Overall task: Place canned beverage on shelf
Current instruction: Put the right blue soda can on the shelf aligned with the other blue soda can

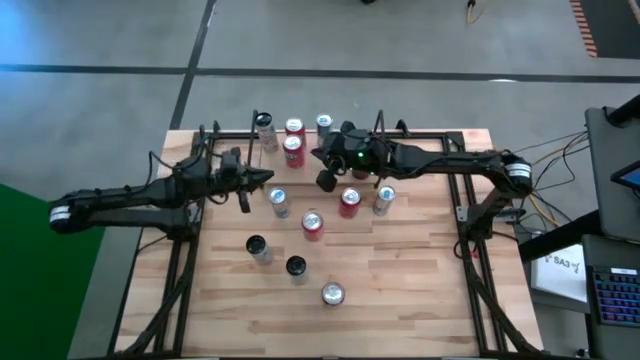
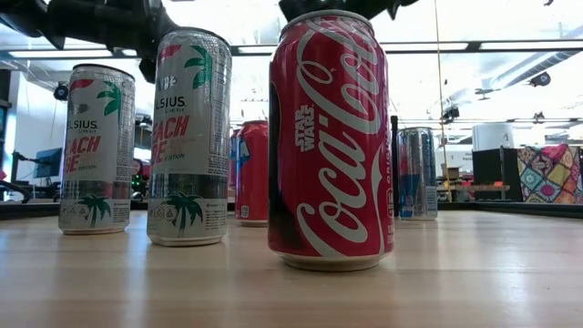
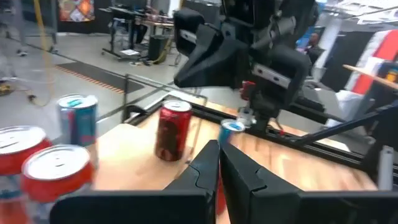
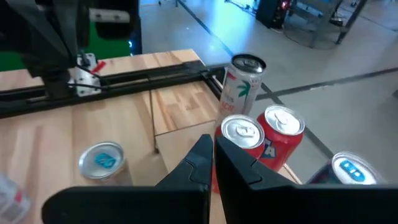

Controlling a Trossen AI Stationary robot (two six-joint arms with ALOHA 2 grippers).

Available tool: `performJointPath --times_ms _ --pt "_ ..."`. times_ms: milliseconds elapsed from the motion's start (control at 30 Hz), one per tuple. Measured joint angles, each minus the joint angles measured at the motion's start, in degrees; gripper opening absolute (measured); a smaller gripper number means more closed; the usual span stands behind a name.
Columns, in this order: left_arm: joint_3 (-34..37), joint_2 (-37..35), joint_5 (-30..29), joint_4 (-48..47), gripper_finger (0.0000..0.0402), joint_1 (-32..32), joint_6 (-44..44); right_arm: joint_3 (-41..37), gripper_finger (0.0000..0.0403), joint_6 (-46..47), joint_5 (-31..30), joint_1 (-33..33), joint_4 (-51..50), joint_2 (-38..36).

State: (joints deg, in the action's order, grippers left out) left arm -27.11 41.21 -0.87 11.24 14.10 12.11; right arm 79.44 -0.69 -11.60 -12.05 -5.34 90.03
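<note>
Five cans already stand on the shelf (image 1: 300, 135). Both grippers hover near it, left gripper (image 1: 262, 178) and right gripper (image 1: 318, 153) fingers together, empty. Next: open over a desk (image 1: 400, 260) can.

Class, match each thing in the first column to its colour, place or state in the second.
Column one:
1. Coca-Cola can
2. nearer palm-print can
3. left gripper
4. right gripper

Column two:
a. shut, aimed across the table at the other arm
b. white and silver, with green palms
c. shut, just in front of two red cans
d. red, closest to the low camera

Pairs: 1-d, 2-b, 3-a, 4-c
</note>
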Motion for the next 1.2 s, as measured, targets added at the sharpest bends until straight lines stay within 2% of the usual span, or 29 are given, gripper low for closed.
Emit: performJointPath --times_ms 133,400,567,700,900,1067,1200 --pt "0.0 1.3 -0.1 2.3 0.0 -3.0 0.3 0.0 0.0009 2.0 0.0 0.8 -4.6 -2.9" --pt "0.0 4.0 -0.2 3.8 0.0 -8.2 4.5 0.0 0.0009 8.3 0.0 2.3 -22.0 -8.5" --pt "0.0 5.9 -5.7 5.0 0.0 -12.4 6.1 -0.2 0.0009 9.1 0.0 3.1 -28.5 -9.0" --pt "0.0 8.4 -9.0 10.6 0.0 -16.6 6.4 -1.5 0.0009 9.1 0.0 4.9 -28.1 -8.4" --pt "0.0 13.3 -9.1 20.9 0.0 -22.9 2.2 -3.2 0.0009 9.1 0.0 7.8 -23.7 -7.4" --pt "0.0 16.9 -9.2 24.2 0.0 -24.9 2.0 -3.6 0.0009 8.9 -0.1 10.5 -22.0 -7.4" --pt "0.0 19.2 -9.2 26.1 0.0 -25.0 1.9 -3.6 0.0009 6.9 -0.1 12.2 -16.9 -7.4"
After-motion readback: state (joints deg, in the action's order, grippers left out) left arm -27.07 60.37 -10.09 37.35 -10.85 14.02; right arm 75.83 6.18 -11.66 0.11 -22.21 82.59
